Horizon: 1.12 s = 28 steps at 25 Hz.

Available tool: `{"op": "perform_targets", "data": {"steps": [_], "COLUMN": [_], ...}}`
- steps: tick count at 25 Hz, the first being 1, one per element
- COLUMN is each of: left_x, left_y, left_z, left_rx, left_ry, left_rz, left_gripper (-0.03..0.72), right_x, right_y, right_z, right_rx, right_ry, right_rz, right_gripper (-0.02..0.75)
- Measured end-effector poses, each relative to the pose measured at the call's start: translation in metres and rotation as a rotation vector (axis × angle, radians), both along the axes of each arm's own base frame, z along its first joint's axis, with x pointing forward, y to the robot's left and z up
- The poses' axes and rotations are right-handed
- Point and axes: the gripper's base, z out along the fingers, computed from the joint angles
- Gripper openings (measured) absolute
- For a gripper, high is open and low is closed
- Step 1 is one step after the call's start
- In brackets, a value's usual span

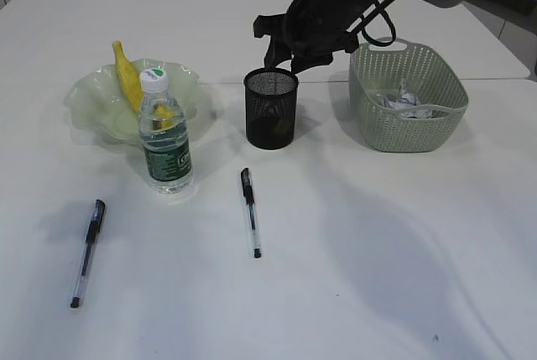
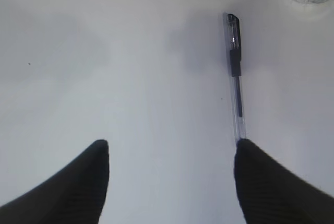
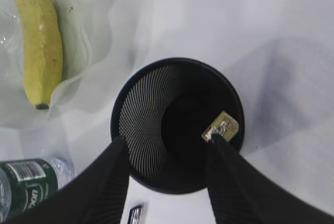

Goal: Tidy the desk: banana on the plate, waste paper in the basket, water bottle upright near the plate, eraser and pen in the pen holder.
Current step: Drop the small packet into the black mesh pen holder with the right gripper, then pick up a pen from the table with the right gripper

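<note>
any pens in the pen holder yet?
No. In the exterior view both pens lie flat on the desk, outside the pen holder.

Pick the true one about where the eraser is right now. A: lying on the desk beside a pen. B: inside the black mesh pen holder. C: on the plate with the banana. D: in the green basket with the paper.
B: the right wrist view looks down into the pen holder, and the small pale eraser sits inside it, just past the right gripper, whose jaws stand apart.
</note>
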Motion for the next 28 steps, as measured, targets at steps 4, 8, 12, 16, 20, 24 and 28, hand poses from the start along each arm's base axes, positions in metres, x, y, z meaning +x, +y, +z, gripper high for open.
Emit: {"op": "perform_targets", "data": {"steps": [4, 8, 12, 16, 20, 24, 28], "left_x": [-0.001, -0.001, -0.002, -0.002, -0.003, -0.003, -0.003], "left_y": [0.0, 0.0, 0.0, 0.0, 0.0, 0.0, 0.0], "left_z": [0.0, 0.0, -0.001, -0.001, -0.001, -0.001, -0.001], "left_rx": [0.0, -0.001, -0.001, -0.002, -0.002, -0.002, -0.002], "left_ry": [0.006, 0.01, 0.02, 0.025, 0.031, 0.031, 0.032], "left_rz": [-0.001, -0.001, -0.002, -0.003, -0.003, -0.003, -0.003], "left_gripper": [0.525, 0.519, 0.517, 0.515, 0.51, 0.51, 0.51], "right_x": [-0.007, -0.016, -0.03, -0.043, -0.055, -0.074, -0.096], "right_y": [-0.001, -0.003, -0.007, -0.012, -0.008, 0.02, 0.059], "right_z": [-0.003, 0.014, 0.039, 0.063, 0.086, 0.097, 0.099], "right_rx": [-0.023, -0.032, -0.05, -0.056, -0.098, -0.154, -0.184], "right_ry": [0.074, 0.099, 0.122, 0.128, 0.084, 0.051, 0.04], "right_rz": [0.024, 0.042, 0.066, 0.075, 0.045, 0.047, 0.035], "right_gripper": [0.359, 0.359, 0.358, 0.358, 0.359, 0.359, 0.358]}}
